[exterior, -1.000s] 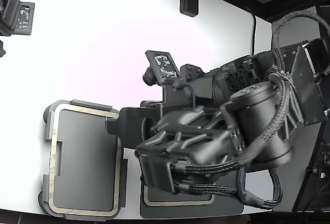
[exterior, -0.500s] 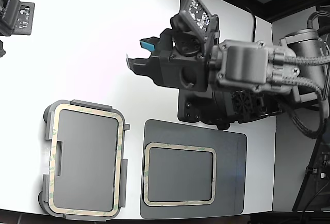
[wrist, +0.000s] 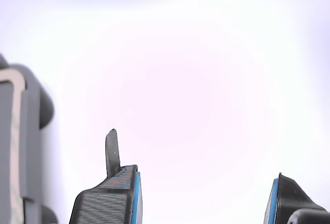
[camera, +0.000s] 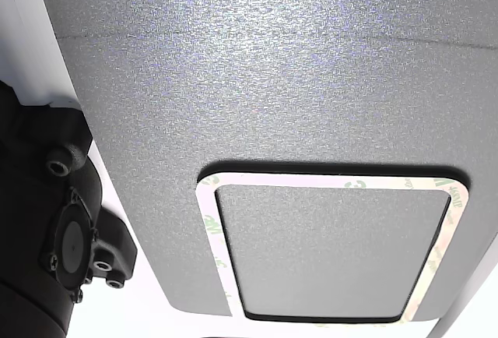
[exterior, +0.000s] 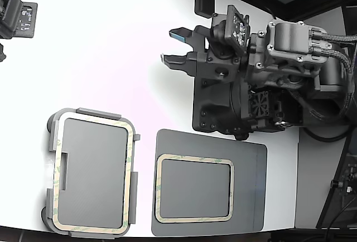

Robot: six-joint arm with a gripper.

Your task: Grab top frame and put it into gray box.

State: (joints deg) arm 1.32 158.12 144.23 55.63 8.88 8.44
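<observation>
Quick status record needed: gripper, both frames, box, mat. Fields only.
gripper: open, empty, over bare white table, away from both frames
gray box: at the exterior view's lower left, a tan frame seated on its rim
second frame: flat on the dark gray mat, to the exterior view's right of the box
task state: a frame already sits in the box
</observation>
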